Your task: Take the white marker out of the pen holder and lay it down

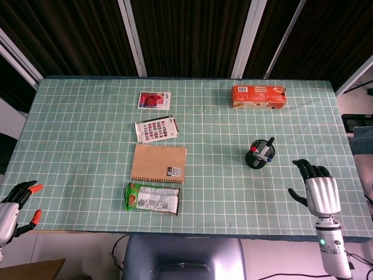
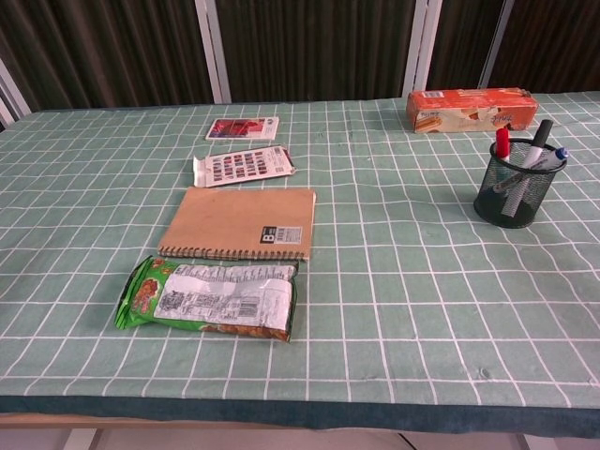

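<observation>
Hovering over the near right edge of the table (image 1: 87, 111), the right hand (image 1: 315, 186) held nothing, its dark fingers (image 1: 305, 167) spread apart and reaching toward the far side. Away at the opposite near corner, the left hand (image 1: 13, 205) hung just off the table's edge, its orange-tipped fingers splayed and empty as well.

Just beyond the right hand and a little to its left stood the pen holder (image 1: 259, 156), a black mesh cup, upright on the green checked cloth. The white marker (image 2: 530, 150) leaned inside it with its dark cap poking above the rim, alongside a red-capped pen (image 2: 502, 142) and a blue-capped one (image 2: 560, 153). The hand and the holder were apart, nothing touching.

Well to the left of the right hand, near the front edge, a green snack packet (image 1: 152, 198) lay flat, and just behind it a brown spiral notebook (image 1: 159, 164). Farther back lay a small sheet of stickers (image 1: 156, 129), then a red and white card (image 1: 154, 100). Near the table's far edge, almost straight beyond the holder, an orange box (image 1: 259, 96) rested on its long side.
</observation>
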Robot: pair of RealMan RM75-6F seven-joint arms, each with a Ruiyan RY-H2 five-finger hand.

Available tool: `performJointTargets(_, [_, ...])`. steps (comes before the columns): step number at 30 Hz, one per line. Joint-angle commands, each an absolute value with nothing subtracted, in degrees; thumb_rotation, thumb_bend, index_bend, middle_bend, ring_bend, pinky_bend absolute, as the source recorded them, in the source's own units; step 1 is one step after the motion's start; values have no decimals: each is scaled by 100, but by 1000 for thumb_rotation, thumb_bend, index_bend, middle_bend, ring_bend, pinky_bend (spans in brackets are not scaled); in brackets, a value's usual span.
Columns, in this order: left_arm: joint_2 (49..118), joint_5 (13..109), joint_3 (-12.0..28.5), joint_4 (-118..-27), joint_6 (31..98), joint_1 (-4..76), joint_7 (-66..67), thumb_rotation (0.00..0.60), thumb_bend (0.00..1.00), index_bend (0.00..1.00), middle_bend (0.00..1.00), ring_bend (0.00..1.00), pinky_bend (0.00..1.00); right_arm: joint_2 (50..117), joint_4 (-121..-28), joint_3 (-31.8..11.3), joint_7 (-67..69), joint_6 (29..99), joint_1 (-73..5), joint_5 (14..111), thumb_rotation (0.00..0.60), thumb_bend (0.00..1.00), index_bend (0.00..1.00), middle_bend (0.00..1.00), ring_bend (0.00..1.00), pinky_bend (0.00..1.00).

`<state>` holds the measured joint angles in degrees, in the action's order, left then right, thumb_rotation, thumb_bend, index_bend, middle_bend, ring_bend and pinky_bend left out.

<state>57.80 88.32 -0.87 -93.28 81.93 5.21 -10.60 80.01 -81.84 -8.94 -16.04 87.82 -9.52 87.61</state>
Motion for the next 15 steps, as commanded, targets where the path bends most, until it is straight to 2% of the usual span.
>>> performJointTargets(1, [5780, 8842, -89, -9336, 8198, 523, -1049, 600, 442, 224, 118, 99, 361, 8067, -8089, -1061, -1914, 8608, -1206, 8749, 600, 271, 473, 668, 808, 786])
performJointTargets(4, [5786, 8852, -82, -9324, 8215, 525, -1065, 600, 441, 224, 118, 99, 362, 8115, -8071, -1165, -2136, 8308, -1437, 8615, 600, 272, 529, 784, 937, 880])
performJointTargets(6, [5787, 8836, -81, -9320, 8183, 537, -1070, 600, 441, 224, 118, 99, 362, 8149, -8057, -1248, -2299, 8071, -1592, 8455, 600, 271, 550, 821, 978, 913])
performJointTargets(15, [5778, 8836, -79, -9309, 8182, 543, -1114, 600, 442, 224, 119, 99, 361, 8438, -7767, -1421, -2540, 7319, -2109, 7903, 600, 299, 587, 885, 1000, 983])
